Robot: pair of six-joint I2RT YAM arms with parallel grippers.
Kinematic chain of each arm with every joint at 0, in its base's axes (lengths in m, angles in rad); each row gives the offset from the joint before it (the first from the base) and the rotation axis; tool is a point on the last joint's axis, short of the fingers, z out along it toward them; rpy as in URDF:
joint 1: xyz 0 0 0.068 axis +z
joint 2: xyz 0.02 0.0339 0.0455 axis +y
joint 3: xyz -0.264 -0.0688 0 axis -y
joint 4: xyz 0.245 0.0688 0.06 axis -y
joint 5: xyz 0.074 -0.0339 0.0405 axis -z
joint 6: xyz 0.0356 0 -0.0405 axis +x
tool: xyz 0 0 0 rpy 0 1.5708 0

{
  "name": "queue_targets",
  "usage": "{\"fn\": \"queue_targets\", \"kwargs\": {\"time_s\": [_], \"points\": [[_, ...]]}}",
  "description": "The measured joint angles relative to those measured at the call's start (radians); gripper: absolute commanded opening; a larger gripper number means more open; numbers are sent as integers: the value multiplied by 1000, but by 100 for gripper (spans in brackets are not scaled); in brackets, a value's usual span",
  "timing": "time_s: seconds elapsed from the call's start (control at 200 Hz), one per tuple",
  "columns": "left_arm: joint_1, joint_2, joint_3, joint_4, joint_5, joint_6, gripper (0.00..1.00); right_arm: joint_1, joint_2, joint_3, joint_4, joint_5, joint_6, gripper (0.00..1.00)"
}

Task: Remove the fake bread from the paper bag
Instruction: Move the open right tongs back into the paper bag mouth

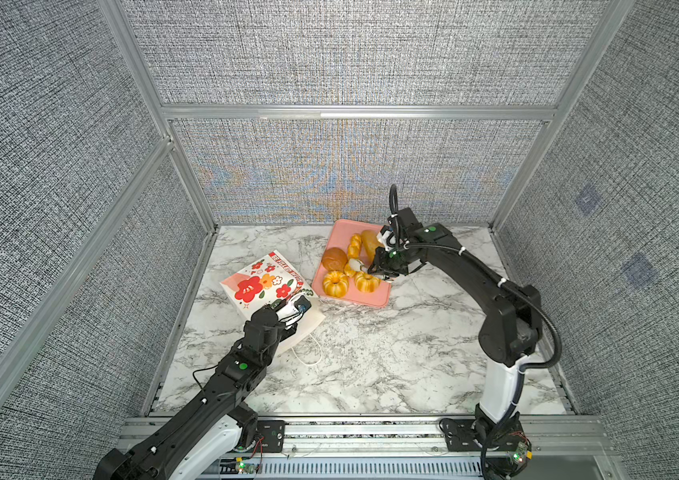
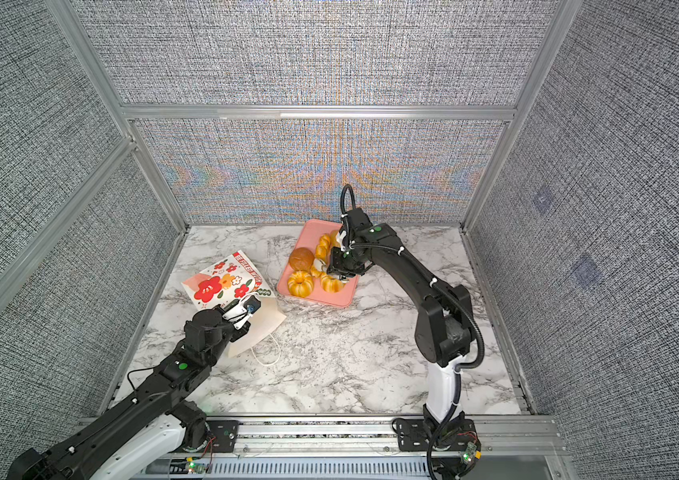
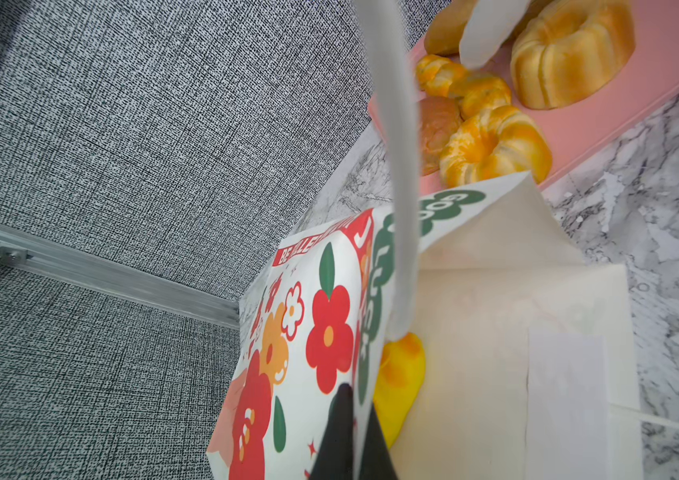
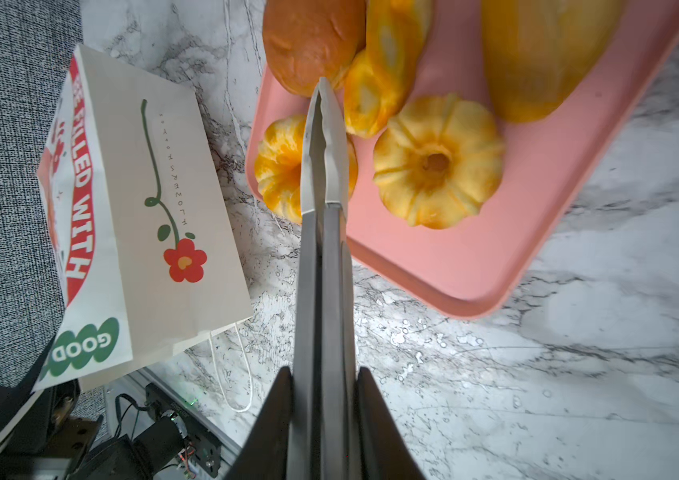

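Bread mostly sits on the pink tray, but one yellow piece lies inside the paper bag. Your left gripper is pinched tight on the bag's rim; your right gripper holds a pair of tongs over the tray. Pull carelessly and thin paper could tear or slip free.

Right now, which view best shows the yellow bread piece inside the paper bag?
Left wrist view: it looks into the open paper bag, where the yellow bread piece lies against the printed wall. In both top views and the right wrist view only the bag's outside shows; the piece is hidden.
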Motion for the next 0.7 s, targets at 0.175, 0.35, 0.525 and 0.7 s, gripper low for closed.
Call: {"fn": "queue_targets", "kwargs": {"time_s": [0.175,0.35,0.525,0.7], "points": [[0,6,11,-1,0,1,0,2,-243,-184,29,48,-26,19],[-1,18,40,-3,6,7,0,32,-536,-536,96,24,44,26],[-1,19,57,-34,17,-4,0,154,-748,-789,177,-6,168,30],[-1,10,66,-73,31,-20,0,337,-792,-912,308,-17,295,32]]}}
